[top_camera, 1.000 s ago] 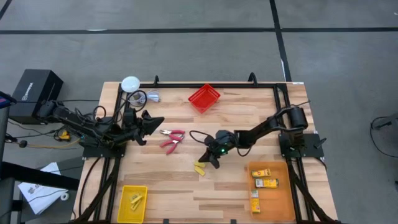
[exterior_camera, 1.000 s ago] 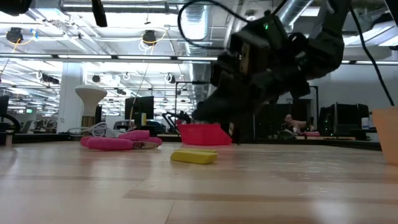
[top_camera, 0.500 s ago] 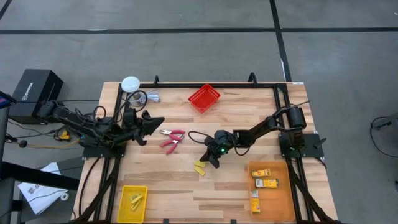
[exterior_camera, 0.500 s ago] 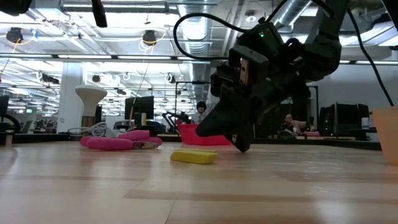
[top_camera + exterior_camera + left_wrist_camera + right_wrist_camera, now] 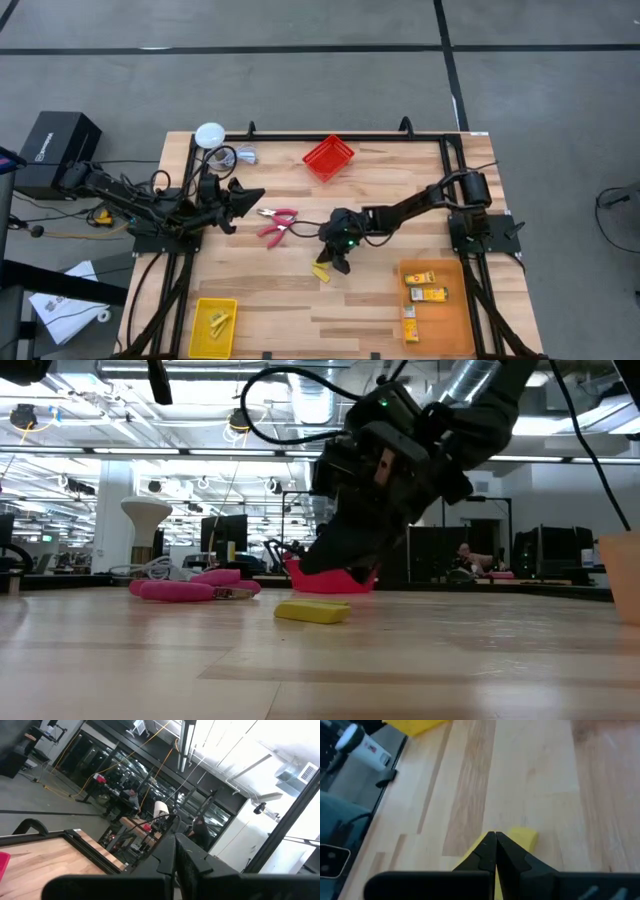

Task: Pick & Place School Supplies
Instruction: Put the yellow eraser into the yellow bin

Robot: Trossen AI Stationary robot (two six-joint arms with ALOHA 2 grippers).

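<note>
The right gripper has slid toward nine o'clock across the pale wooden table since a second ago. Then it hung a little to the three o'clock side of the small flat yellow piece; now its dark fingers, pressed tight together with nothing between them, point down right at that piece's edge. Through the right wrist camera the closed tips sit over the yellow piece, which shows on both sides of them. From table height the arm's bulk has swung leftward and now hangs above and just behind the yellow piece, which has not moved.

The left gripper waits where it was, at about nine o'clock on the table, fingers closed and empty, aimed toward the red-handled scissor-like tool lying near it, apart from it.

Everything else is unchanged. The red mesh basket sits at twelve o'clock. The yellow plastic bin at seven o'clock holds tiny yellow pieces. The orange plastic bin at five o'clock holds small yellow-orange boxes with green marks. The white round object with a cable stays at the eleven o'clock corner.
</note>
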